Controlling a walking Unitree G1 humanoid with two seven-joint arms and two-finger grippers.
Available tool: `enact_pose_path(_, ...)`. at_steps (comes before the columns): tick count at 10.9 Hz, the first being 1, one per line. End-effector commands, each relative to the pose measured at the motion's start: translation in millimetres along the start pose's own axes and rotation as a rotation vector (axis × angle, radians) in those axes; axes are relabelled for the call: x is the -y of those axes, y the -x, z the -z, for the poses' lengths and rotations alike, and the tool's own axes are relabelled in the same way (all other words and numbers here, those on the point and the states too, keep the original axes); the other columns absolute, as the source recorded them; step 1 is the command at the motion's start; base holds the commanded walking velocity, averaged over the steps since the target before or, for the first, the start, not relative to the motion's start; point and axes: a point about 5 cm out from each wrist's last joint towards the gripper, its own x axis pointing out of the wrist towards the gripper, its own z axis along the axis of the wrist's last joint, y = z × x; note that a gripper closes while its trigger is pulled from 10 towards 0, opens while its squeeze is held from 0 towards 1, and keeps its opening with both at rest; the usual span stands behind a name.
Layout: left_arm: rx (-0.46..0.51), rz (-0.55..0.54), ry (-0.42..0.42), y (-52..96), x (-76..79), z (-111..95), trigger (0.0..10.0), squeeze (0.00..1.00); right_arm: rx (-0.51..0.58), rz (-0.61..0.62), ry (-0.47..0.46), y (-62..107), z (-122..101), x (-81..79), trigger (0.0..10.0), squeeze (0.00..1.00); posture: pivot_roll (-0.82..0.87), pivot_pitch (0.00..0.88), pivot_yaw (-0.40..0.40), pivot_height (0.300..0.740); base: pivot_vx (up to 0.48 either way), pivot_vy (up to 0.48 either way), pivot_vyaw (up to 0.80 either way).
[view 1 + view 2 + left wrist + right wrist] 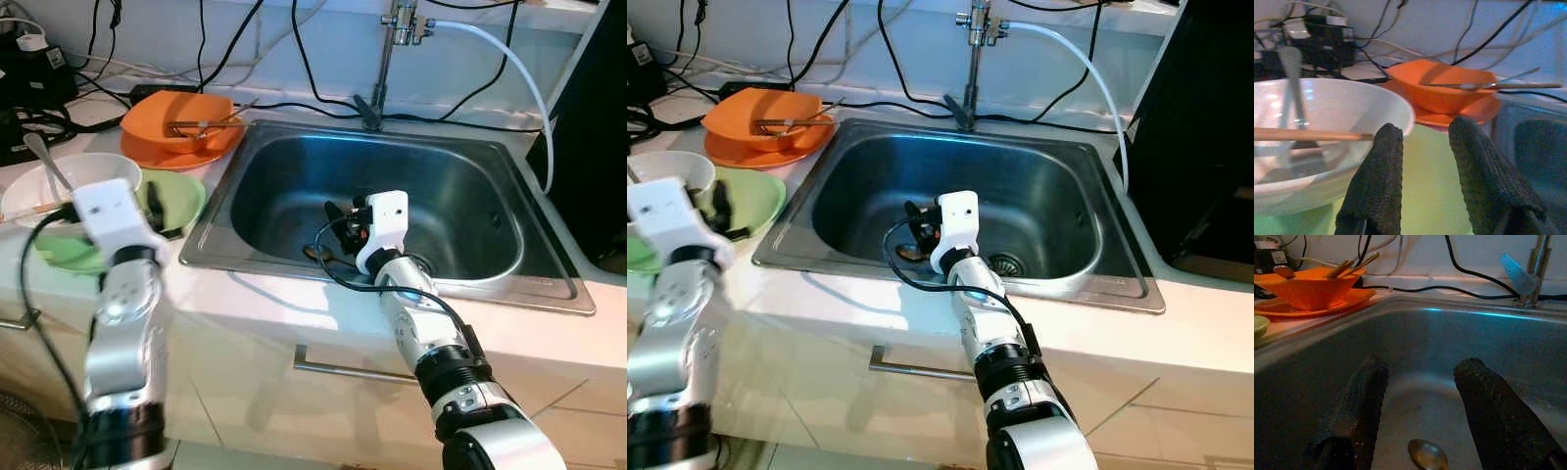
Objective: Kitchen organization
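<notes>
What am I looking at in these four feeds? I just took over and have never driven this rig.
The two wide pictures come from the robot's head camera, looking down at a kitchen counter. The two close pictures come from cameras on its wrists, looking along each hand's black fingers.

The right gripper is down inside the steel sink, open and holding nothing, with a spoon lying on the sink floor just below it. The left gripper hovers over the green plate, also open and holding nothing, beside a white bowl that holds a spoon and a chopstick.

Behind those, an orange bowl with utensils in it sits on an orange plate. The tap stands at the back of the sink.
</notes>
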Motion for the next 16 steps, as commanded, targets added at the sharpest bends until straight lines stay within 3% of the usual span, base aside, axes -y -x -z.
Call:
enact_pose_path(1, 0.005, 0.026, 0.015, -2.7, 7.0, -1, 10.0, 0.0, -0.012, 0.015, -0.01, 1.8, 3, 2.9, 10.0, 0.0, 0.23, 0.03, -0.016, 0.74, 0.0, 0.0, 0.0)
enact_pose_path(3, 0.033, 0.044, 0.03, -5.9, 12.2, -9, 10.0, 0.0, -0.011, 0.015, -0.01, 1.7, 3, 2.4, 10.0, 0.0, 0.23, 0.032, -0.014, 0.74, 0.0, 0.0, 0.0)
enact_pose_path(9, 0.07, -0.088, -0.053, 17.5, -27.9, -16, 10.0, 0.0, -0.017, 0.006, -0.014, 1.2, 4, 0.6, 10.0, 0.0, 0.24, 0.039, -0.025, 0.74, 0.0, 0.0, 0.0)
enact_pose_path(16, 0.004, -0.078, 0.001, 16.4, -19.7, -5, 10.0, 0.0, -0.014, 0.012, -0.009, 1.7, 3, 2.8, 10.0, 0.0, 0.23, 0.039, -0.022, 0.74, 0.0, 0.0, 0.0)
